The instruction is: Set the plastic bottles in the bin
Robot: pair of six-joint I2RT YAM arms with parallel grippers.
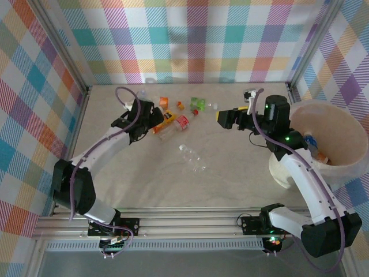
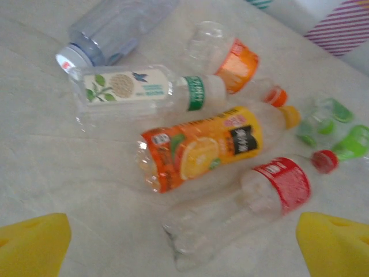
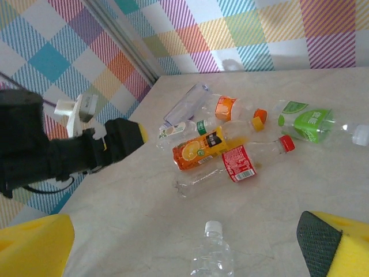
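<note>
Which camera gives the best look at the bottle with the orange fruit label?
The left wrist view: the orange-label bottle lies close, its fruit picture plain. The right wrist view shows it smaller; the top view, just a small orange patch.

Under the left gripper (image 2: 183,248), its yellow fingers (image 2: 34,242) spread wide, lies a clear plastic bottle with red label and red cap (image 2: 253,202) on the pale marbled tabletop (image 2: 46,167). It touches an orange-labelled juice bottle with orange cap (image 2: 202,150). Beyond it lie a clear bottle with cream-and-green label (image 2: 132,89), a clear orange-banded bottle (image 2: 233,63) and a bluish white-capped bottle (image 2: 115,29).
</note>
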